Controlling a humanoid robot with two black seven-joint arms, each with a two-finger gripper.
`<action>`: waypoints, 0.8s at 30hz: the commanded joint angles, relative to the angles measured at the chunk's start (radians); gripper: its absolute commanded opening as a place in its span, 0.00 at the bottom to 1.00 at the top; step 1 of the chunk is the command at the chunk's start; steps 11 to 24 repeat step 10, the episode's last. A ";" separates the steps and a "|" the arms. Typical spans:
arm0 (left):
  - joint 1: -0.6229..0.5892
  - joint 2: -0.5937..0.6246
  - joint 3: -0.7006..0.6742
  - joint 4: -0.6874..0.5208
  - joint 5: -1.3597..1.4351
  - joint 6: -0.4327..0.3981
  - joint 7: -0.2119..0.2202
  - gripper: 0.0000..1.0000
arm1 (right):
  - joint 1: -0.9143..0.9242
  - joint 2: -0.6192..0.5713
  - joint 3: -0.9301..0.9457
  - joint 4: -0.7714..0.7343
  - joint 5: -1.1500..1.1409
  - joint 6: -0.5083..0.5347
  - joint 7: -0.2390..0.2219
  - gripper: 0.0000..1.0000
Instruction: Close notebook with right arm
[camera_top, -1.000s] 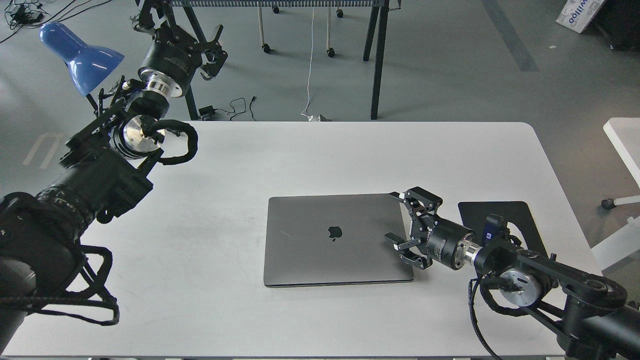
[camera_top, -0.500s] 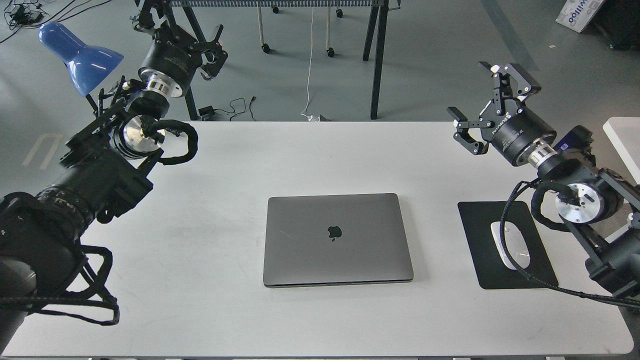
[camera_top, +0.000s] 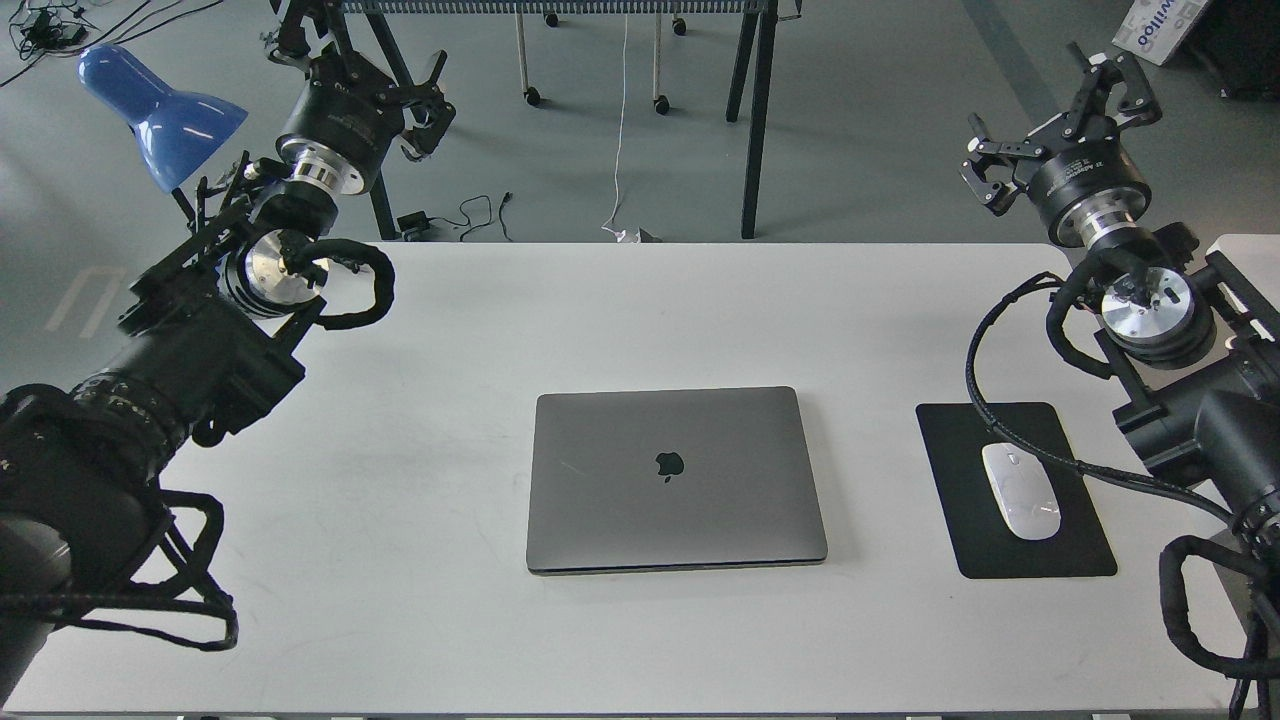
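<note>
The notebook (camera_top: 675, 478) lies shut and flat in the middle of the white table (camera_top: 600, 320), its grey lid up with the dark apple logo showing. My right gripper (camera_top: 1062, 108) is open and empty, raised beyond the table's far right corner, well away from the notebook. My left gripper (camera_top: 405, 85) is raised past the table's far left corner near the blue lamp (camera_top: 160, 110); its fingers look spread and it holds nothing.
A black mouse pad (camera_top: 1015, 490) with a white mouse (camera_top: 1020, 503) lies right of the notebook. Black cable loops hang from my right arm over the pad's edge. Table legs and cables stand on the floor behind.
My right arm has lifted off the notebook's right edge and swung up and back to the far right, uncovering the mouse pad and mouse. The notebook stays shut. The left arm has not moved.
</note>
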 joint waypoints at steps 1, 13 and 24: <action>0.002 0.002 0.000 0.000 0.000 0.000 -0.001 1.00 | 0.006 0.002 0.004 -0.012 0.032 0.037 0.006 1.00; 0.000 0.002 0.000 0.000 0.000 0.000 -0.002 1.00 | 0.038 0.001 -0.046 -0.002 0.029 0.045 0.013 1.00; 0.000 0.002 0.000 0.000 0.000 0.000 -0.002 1.00 | 0.038 0.001 -0.046 -0.002 0.029 0.045 0.013 1.00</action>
